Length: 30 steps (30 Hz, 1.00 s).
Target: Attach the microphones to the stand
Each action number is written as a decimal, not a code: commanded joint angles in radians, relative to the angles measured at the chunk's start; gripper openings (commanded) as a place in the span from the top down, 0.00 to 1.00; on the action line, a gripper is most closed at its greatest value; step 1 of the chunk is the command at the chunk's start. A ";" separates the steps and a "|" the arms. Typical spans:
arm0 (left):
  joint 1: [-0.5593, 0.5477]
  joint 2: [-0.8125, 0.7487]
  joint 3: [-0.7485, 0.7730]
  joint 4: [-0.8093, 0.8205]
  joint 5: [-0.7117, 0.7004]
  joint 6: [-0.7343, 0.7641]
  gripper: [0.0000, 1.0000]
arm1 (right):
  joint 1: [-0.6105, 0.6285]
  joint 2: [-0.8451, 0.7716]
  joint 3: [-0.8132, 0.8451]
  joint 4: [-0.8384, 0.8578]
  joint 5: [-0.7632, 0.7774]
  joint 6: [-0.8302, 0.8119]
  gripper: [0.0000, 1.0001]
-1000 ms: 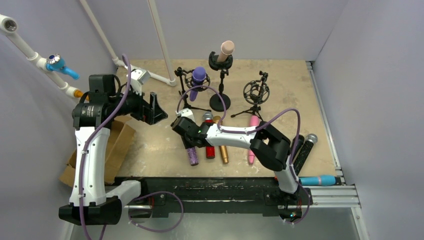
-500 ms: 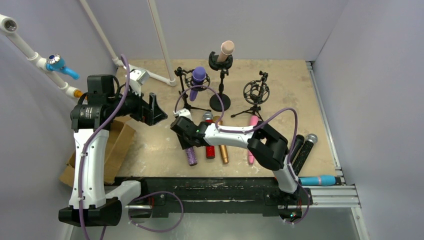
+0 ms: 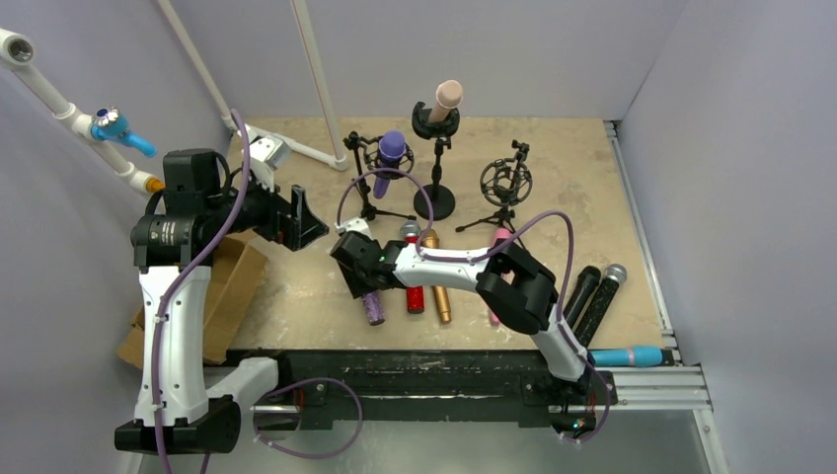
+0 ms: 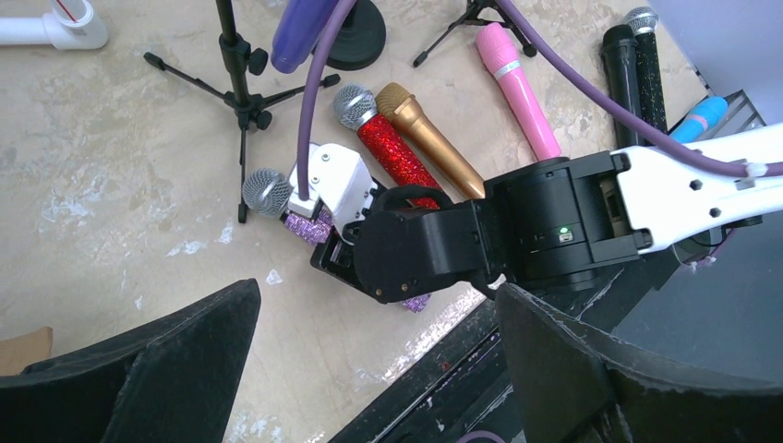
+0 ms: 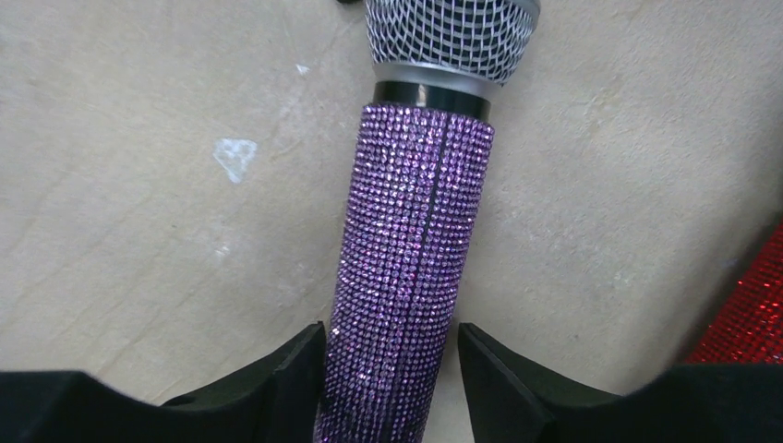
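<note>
A glittery purple microphone [image 5: 411, 268] lies flat on the table with its mesh head away from the camera. My right gripper [image 5: 391, 337] straddles its handle with the jaws open; there is a gap on the right side. From above, the right gripper [image 3: 353, 279] covers that microphone [image 3: 373, 311]. My left gripper [image 3: 301, 219] hangs open and empty above the table to the left. A plain purple microphone [image 3: 392, 150] and a peach one [image 3: 446, 96] sit in stands. A third stand [image 3: 506, 183] has an empty mount.
Red glitter [image 3: 415, 296], gold [image 3: 438, 296] and pink [image 3: 501, 237] microphones lie beside the purple one. Two black ones [image 3: 592, 291] and a blue one [image 3: 628, 355] lie at the right. A cardboard box [image 3: 232, 286] sits left, white pipes [image 3: 316, 79] behind.
The right gripper's jaws have spread wider around the glittery purple microphone, and the gripper has shifted slightly left. The left arm drifted a little left.
</note>
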 commanded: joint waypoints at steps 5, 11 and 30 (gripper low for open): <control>0.010 -0.010 0.033 -0.004 0.015 0.001 0.00 | -0.001 0.044 0.047 -0.058 0.014 -0.027 0.47; 0.011 -0.008 0.031 -0.010 0.007 0.013 0.00 | 0.000 0.019 0.062 -0.061 0.029 -0.024 0.78; 0.012 -0.007 0.121 -0.061 0.074 0.014 0.00 | 0.068 -0.412 -0.054 0.021 0.022 -0.035 1.00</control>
